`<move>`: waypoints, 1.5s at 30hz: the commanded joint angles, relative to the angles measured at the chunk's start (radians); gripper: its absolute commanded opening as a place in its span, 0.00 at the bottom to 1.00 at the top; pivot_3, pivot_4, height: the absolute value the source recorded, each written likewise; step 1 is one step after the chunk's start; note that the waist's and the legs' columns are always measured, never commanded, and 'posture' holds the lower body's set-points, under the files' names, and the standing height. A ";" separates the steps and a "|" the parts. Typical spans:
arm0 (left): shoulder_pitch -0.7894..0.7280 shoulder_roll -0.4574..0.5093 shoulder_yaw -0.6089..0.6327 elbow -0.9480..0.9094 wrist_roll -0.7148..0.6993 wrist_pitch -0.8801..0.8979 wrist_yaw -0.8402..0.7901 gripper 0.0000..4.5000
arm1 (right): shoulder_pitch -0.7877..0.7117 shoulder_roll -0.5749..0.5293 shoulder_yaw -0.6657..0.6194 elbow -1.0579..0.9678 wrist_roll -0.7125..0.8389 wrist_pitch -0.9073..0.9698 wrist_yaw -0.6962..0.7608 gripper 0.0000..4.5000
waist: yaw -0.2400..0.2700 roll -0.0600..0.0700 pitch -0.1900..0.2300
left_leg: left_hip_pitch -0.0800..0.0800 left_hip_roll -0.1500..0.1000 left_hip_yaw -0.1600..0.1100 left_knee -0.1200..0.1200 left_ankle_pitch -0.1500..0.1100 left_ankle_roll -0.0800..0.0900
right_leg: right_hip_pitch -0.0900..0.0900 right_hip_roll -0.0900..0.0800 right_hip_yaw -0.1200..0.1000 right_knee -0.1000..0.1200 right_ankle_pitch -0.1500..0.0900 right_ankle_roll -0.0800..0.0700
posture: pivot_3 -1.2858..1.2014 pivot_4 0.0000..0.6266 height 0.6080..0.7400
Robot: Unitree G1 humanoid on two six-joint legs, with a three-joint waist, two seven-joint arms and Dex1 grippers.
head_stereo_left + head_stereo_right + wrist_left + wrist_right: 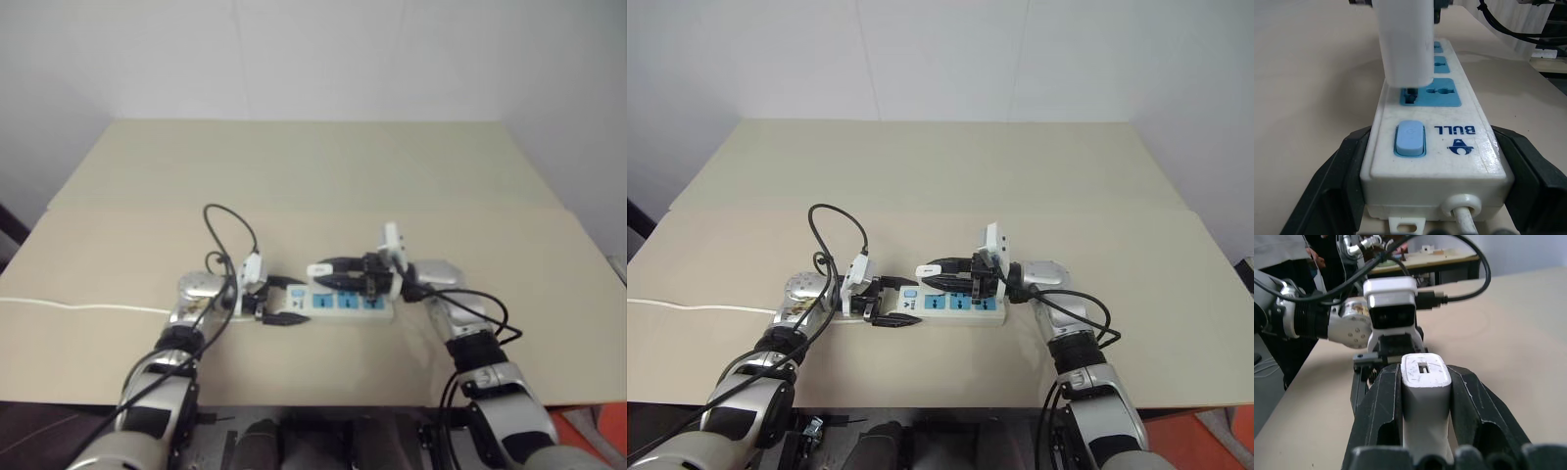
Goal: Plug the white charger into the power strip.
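White charger (1425, 382) sits clamped between the two black fingers of the right claw (1426, 396), held over the power strip (348, 304) near the middle of the beige table (323, 176). In the left wrist view the charger (1403, 44) hangs just above the first blue socket (1432, 93) next to the switch (1410, 138); whether its metal prongs have reached the socket's slots I cannot tell. The right claw reaches in from the robot's right and lies roughly level along the strip.

The left claw (284, 301) grips the switch end of the power strip, one black finger (1337, 181) pressed against each long side of the white bar, closed tight on it. The strip lies flat on the table, its length running left to right across the robot's front, with three blue sockets in a row. A thin white cord (78, 307) leaves the switch end and runs off toward the table's left edge. Black cables (230, 230) loop up from both wrists.
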 commanded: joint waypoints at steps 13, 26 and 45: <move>-0.011 0.013 -0.018 -0.019 -0.008 0.007 -0.007 0.73 | 0.006 -0.013 -0.026 0.081 -0.018 -0.106 0.033 0.24 | 0.000 0.000 0.000 | 0.000 0.000 0.000 0.000 0.000 0.000 | 0.000 0.000 0.000 0.000 0.000 0.000 | 0.52 0.24 1.00; 0.000 0.020 -0.033 -0.047 -0.013 0.025 -0.015 0.73 | 0.016 0.003 -0.016 0.236 -0.043 -0.271 0.104 0.24 | 0.000 0.000 0.000 | 0.002 0.000 0.000 0.000 0.000 0.000 | 0.002 0.000 0.000 0.000 0.000 0.000 | 0.52 0.24 1.00; 0.017 0.027 -0.040 -0.069 -0.018 0.031 -0.003 0.73 | -0.020 0.003 0.064 0.325 -0.119 -0.224 0.088 0.24 | -0.003 0.000 0.000 | 0.009 0.001 0.000 -0.002 0.000 0.000 | 0.006 0.000 0.002 -0.002 -0.001 -0.001 | 0.52 0.24 1.00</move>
